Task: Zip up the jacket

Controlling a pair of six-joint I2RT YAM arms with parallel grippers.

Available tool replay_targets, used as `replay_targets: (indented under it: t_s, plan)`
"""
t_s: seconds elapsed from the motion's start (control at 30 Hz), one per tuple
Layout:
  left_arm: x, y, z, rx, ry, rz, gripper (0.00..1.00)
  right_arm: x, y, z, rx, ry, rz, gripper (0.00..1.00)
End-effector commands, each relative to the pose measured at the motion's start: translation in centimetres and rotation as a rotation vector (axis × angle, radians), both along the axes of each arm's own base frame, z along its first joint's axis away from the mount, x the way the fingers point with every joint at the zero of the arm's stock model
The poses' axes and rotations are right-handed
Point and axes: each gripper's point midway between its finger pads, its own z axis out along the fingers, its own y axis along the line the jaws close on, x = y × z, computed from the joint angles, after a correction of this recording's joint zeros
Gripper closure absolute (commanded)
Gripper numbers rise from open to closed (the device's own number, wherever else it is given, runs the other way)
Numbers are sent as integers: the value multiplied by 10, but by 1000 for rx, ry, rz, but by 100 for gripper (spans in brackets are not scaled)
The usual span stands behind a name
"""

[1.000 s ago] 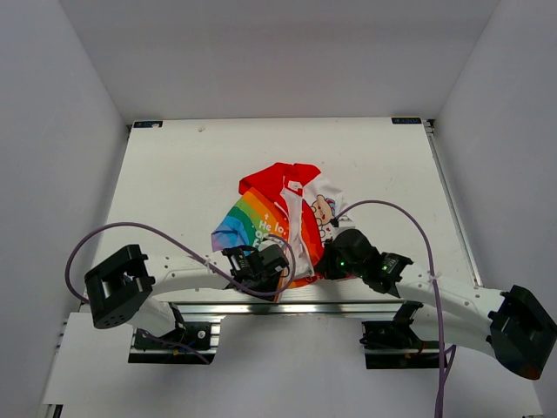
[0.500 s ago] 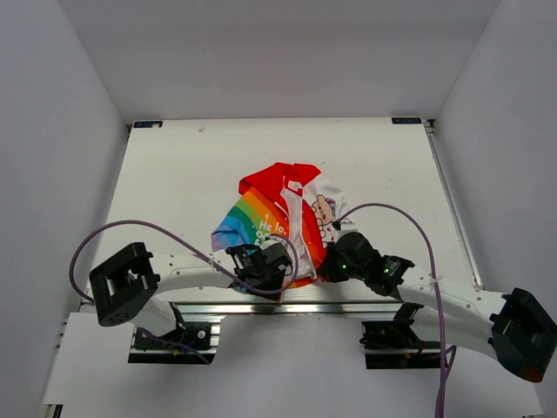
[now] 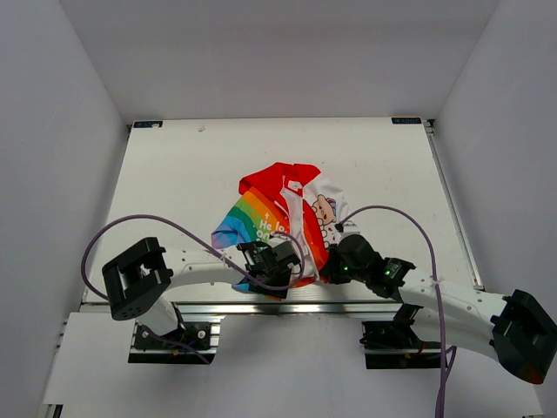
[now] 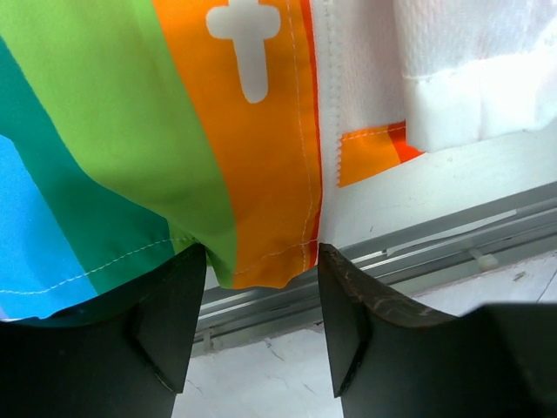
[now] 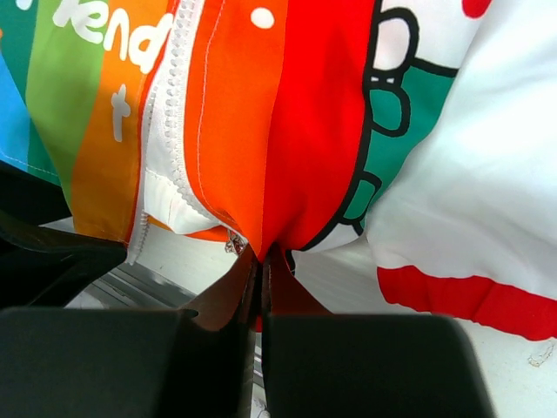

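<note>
Currently the jacket (image 3: 287,213) lies crumpled on the white counter (image 3: 174,174), close to the middle of the near edge. Its rainbow panel is toward the left side, the red lining toward the far edge and the cartoon print toward the right side. The hem reaches the metal rail (image 3: 287,307) along the near edge. One row of white zipper teeth (image 4: 327,131) lies exposed beside the orange stripe.

Left fingers (image 4: 170,322): released and spread apart, with the orange hem corner hanging between the tips, unclamped.

Right fingers (image 5: 222,300): clenched, pinching a fold of red fabric at the hem, just right of the zipper edge.

Both arms reach in from the near edge, their tips near each other.
</note>
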Motion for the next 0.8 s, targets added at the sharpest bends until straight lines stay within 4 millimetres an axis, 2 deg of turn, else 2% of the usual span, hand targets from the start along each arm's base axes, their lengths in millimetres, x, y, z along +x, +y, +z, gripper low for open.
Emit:
replay_targets:
  t_s: [0.0, 0.17, 0.27, 0.43, 0.47, 0.6, 0.73, 0.77]
  plan:
    - [-7, 32, -28, 154, 26, 27, 34, 5, -5, 0, -10, -13, -35, 100]
    - [-14, 42, -38, 258, 32, 39, 40, 5, -10, -1, -21, -19, -49, 100]
    - [-18, 52, -50, 356, 31, 45, 52, 7, -11, 1, -19, -28, -60, 100]
    - [-20, 59, -63, 481, 30, 48, 57, 7, -17, 1, -31, -33, -86, 100]
    - [-21, 58, -61, 494, 30, 47, 62, 8, -18, 1, -30, -35, -94, 100]
    - [-21, 59, -59, 493, 23, 53, 100, 7, -18, 3, -23, -38, -90, 100]
    - [-16, 49, -44, 398, -11, 52, 100, 6, -11, 12, 4, -55, -46, 100]
    - [-12, 41, -31, 344, -38, 56, 100, 6, -6, 18, 36, -68, -25, 100]
